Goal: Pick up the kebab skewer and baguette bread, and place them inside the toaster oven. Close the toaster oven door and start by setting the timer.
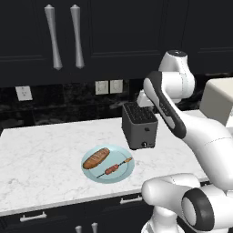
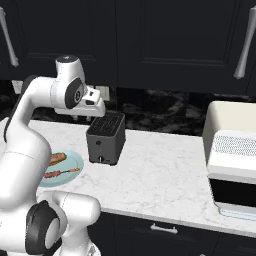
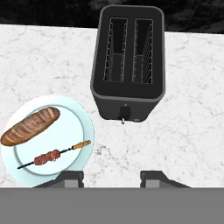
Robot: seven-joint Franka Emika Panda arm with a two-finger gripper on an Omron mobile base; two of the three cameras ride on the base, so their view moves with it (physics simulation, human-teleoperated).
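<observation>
A pale blue plate [image 3: 83,127] on the white marble table [image 3: 188,131] carries both foods: the baguette bread [image 3: 29,126], a golden-brown oblong loaf with paler diagonal scores, lies across its 10 o'clock side, and the kebab skewer [image 3: 54,154], a thin dark stick strung with reddish-brown chunks and an orange tip, lies just beside it toward 5 o'clock, the two apart. At 1 o'clock from the plate stands a dark grey slot toaster [image 3: 127,65], both of its slots bare. The cream-white toaster oven [image 2: 232,160] sits well apart at the table's far right end, its dark glass front facing out. The claw [image 3: 111,178] hangs above the table between plate and toaster, its tips parted and grasping nothing.
</observation>
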